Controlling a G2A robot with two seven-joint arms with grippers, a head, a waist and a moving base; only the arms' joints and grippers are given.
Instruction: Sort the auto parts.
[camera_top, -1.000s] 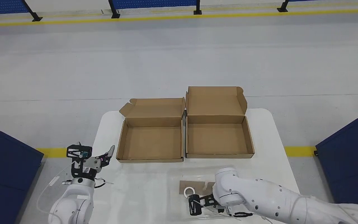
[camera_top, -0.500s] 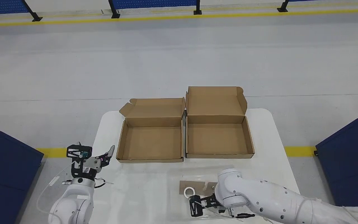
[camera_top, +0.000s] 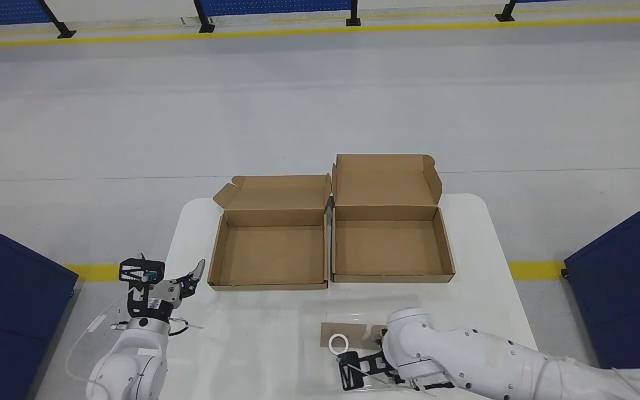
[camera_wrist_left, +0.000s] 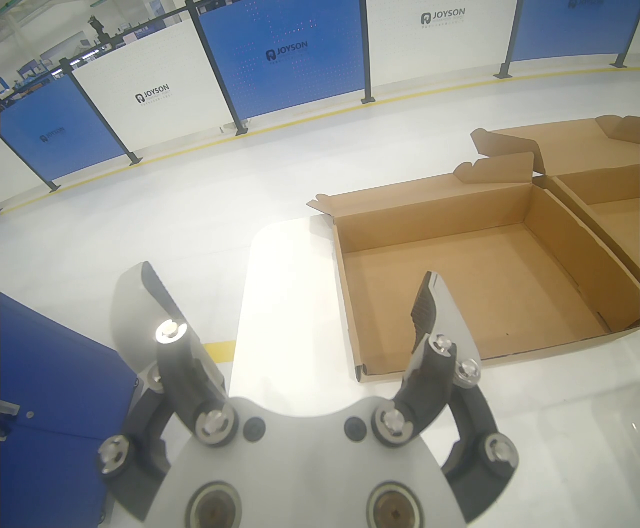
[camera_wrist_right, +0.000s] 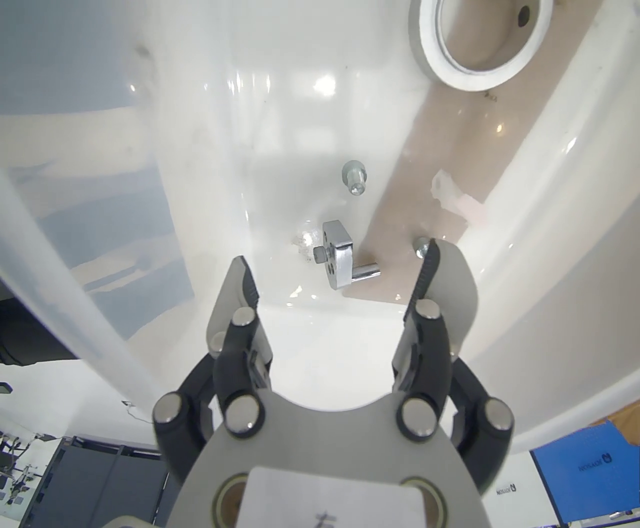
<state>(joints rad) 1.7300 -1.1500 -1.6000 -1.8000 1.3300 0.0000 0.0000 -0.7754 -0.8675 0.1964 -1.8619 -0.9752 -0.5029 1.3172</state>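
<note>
The white tabletop (camera_top: 260, 330) carries everything. At its far side stand two shallow brown cardboard boxes side by side with walls touching and lids folded back: the left-hand box (camera_top: 268, 255) and the right-hand box (camera_top: 388, 248). Both show bare floors.

My left gripper (camera_wrist_left: 287, 275) hangs over the tabletop's near left corner, well apart from the parts, with its fingers spread wide and nothing between them. It points toward the left-hand box, whose near corner lies just beyond it.

My right gripper (camera_wrist_right: 337, 257) is low over the near middle of the tabletop, also spread and holding nothing.

A flat brown cardboard sheet (camera_wrist_right: 435, 145) lies on the tabletop near the front, below the right-hand box in the top view. A white ring with a wide opening (camera_wrist_right: 465, 82) rests on that sheet, at the end away from my right gripper.

A shiny rectangular metal block with a short round pin and a small dark screw (camera_wrist_right: 337, 250) lies right between my right fingertips, touching neither. Its body is on the white surface and its pin reaches over the sheet's edge. A small silver stepped bolt (camera_wrist_right: 354, 177) lies on the white surface just beyond the block, between it and the ring. A tiny round metal screw head (camera_wrist_right: 419, 245) sits on the sheet, just beside one of my right fingertips.
</note>
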